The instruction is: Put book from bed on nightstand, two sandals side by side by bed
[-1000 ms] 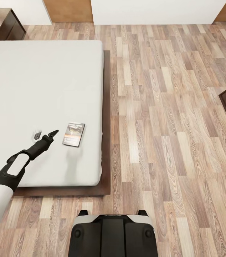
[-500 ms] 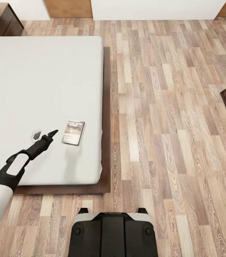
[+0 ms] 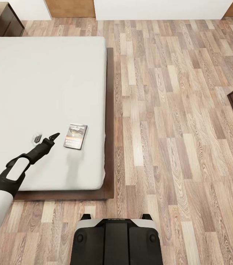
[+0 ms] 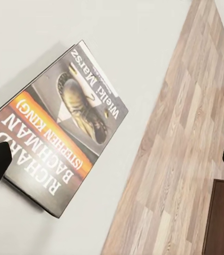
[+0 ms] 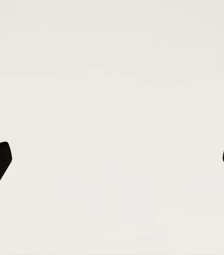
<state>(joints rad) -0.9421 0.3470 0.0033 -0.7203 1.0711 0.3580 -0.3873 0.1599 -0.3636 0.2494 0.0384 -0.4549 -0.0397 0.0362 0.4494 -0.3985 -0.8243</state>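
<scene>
While the left arm reaches out over the bed (image 3: 39,92) at the lower left of the head frame, its left gripper (image 3: 46,138) hangs above the white mattress with jaws spread wide apart — nothing between them. Just right of the fingertips lies the book (image 3: 75,136), flat on the mattress near the bed's right edge, cover up; the left wrist view shows its orange band (image 4: 48,143). A nightstand (image 3: 0,18) sits in the upper left corner. Wood-plank floor (image 3: 175,129) fills the right side. The right gripper (image 5: 112,164) faces a plain white expanse, jaws apart.
</scene>
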